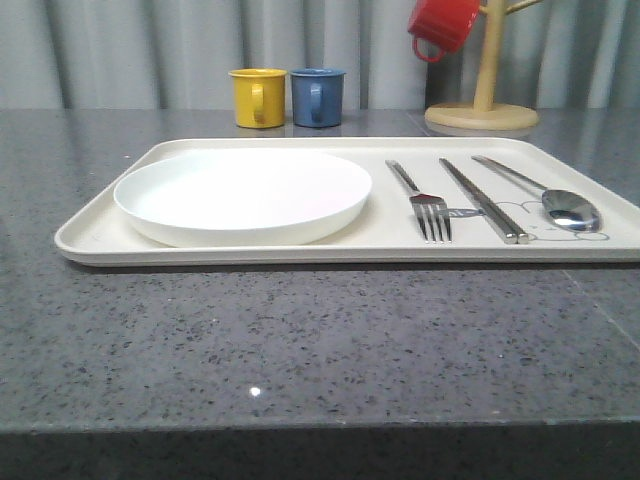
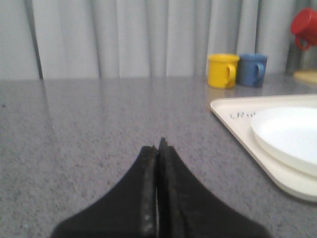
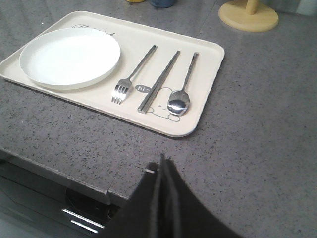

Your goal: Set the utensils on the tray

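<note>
The cream tray (image 1: 250, 248) (image 3: 208, 64) (image 2: 233, 116) lies on the grey table. On its left part rests the round white plate (image 1: 243, 193) (image 3: 69, 57) (image 2: 290, 136). To the right, side by side, lie the fork (image 1: 424, 202) (image 3: 132, 77), the chopsticks (image 1: 484, 200) (image 3: 159, 82) and the spoon (image 1: 560, 200) (image 3: 182, 94). My left gripper (image 2: 158, 146) is shut and empty, low over bare table to the left of the tray. My right gripper (image 3: 161, 166) is shut and empty, above the table's front edge, nearer than the tray.
A yellow cup (image 1: 258, 97) (image 2: 222, 70) and a blue cup (image 1: 317, 96) (image 2: 251, 69) stand behind the tray. A wooden cup stand (image 1: 483, 100) (image 3: 248, 15) at the back right carries a red cup (image 1: 441, 25) (image 2: 304, 27). Curtains hang behind.
</note>
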You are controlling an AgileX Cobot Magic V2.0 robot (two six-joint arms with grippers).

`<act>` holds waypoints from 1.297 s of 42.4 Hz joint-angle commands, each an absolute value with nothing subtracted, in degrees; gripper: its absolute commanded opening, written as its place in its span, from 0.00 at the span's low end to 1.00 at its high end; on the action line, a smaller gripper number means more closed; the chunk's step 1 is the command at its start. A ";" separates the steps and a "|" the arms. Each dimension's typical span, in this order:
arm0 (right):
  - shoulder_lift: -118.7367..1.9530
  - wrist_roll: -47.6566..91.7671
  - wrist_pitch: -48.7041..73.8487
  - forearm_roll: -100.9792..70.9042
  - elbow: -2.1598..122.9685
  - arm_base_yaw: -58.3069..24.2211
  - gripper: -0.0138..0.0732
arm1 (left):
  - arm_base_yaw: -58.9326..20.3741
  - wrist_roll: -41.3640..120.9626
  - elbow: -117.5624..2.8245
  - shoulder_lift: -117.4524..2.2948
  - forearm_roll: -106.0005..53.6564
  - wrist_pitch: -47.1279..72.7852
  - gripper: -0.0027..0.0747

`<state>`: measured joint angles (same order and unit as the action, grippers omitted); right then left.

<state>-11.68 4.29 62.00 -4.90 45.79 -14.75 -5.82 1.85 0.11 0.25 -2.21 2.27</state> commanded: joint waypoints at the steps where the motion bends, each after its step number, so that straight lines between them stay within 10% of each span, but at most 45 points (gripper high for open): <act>1: -12.63 4.13 57.60 -5.18 46.90 -14.78 0.03 | -4.94 1.20 0.88 1.30 -0.31 -3.49 0.01; 55: -11.41 4.13 56.12 -4.63 45.80 -14.78 0.03 | -3.30 1.20 0.88 1.48 0.00 -2.79 0.01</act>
